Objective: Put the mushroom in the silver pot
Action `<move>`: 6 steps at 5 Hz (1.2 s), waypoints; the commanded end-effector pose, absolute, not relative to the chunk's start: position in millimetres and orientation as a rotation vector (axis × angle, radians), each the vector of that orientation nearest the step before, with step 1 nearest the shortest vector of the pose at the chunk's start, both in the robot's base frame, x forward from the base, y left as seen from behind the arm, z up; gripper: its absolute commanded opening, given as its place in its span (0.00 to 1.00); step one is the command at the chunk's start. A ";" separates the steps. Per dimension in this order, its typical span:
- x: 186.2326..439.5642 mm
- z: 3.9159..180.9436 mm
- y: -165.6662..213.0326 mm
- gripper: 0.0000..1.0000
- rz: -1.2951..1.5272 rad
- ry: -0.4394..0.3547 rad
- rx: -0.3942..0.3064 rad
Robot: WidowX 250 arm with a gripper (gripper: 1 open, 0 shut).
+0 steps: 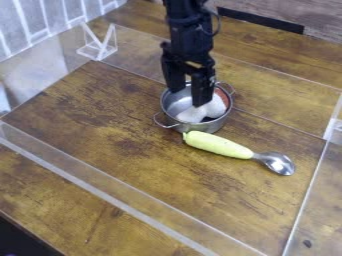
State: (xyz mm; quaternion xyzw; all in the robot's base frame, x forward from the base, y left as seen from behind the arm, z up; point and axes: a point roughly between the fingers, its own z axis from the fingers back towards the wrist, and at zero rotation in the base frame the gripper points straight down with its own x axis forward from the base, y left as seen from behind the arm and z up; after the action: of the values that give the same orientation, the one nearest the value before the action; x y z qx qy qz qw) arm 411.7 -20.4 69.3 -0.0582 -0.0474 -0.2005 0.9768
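Mushroom [201, 113] inside silver pot [174, 108], wooden table [94, 120], gripper [189, 88] spread open above, holding nothing

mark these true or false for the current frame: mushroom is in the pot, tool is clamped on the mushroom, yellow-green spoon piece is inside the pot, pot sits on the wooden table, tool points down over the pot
1. The mushroom lies inside the silver pot. True.
2. The tool is clamped on the mushroom. False: its fingers stand open above the pot and the mushroom rests in the pot.
3. The yellow-green spoon piece is inside the pot. False: it lies on the wooden table just in front of the pot, metal end pointing right.
4. The pot sits on the wooden table. True.
5. The tool points down over the pot. True.
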 end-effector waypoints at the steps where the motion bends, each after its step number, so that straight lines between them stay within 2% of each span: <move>1: 420.1 115.3 -14.6 1.00 -0.431 -0.227 -0.088; 2: 422.6 112.0 -9.4 1.00 -0.456 -0.231 -0.083; 4: 430.9 95.0 -23.6 1.00 -0.277 -0.243 -0.046; 5: 430.7 89.6 -23.3 1.00 -0.280 -0.250 -0.040; 6: 433.8 94.4 -18.4 1.00 -0.262 -0.256 -0.021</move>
State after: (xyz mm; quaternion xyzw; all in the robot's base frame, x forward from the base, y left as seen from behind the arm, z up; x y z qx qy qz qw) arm 426.4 -21.6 72.8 -0.0150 -0.0972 -0.1330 0.9862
